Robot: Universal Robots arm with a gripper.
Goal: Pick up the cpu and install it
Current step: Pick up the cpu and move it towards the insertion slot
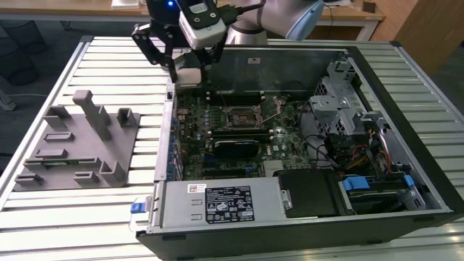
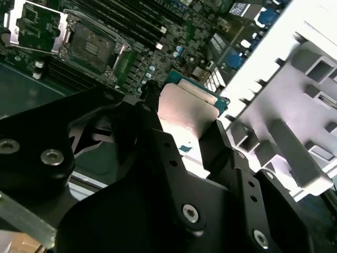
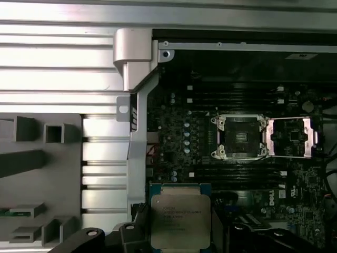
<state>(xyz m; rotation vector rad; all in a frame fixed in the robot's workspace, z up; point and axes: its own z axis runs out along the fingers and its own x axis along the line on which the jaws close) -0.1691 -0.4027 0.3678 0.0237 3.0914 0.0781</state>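
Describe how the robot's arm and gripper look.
The arm has rounded pale silver-grey joints. A grey-white box sits at its wrist beside a small blue light. The gripper is black; its fingers are angular black links studded with silver screws.

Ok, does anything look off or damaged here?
Nothing stands out. The end effector grips the cpu by its edges above the open case, and the socket is open with its cover flipped back.

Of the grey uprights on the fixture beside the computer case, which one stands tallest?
The slim post near the fixture's far edge. It towers over the squat blocks around it.
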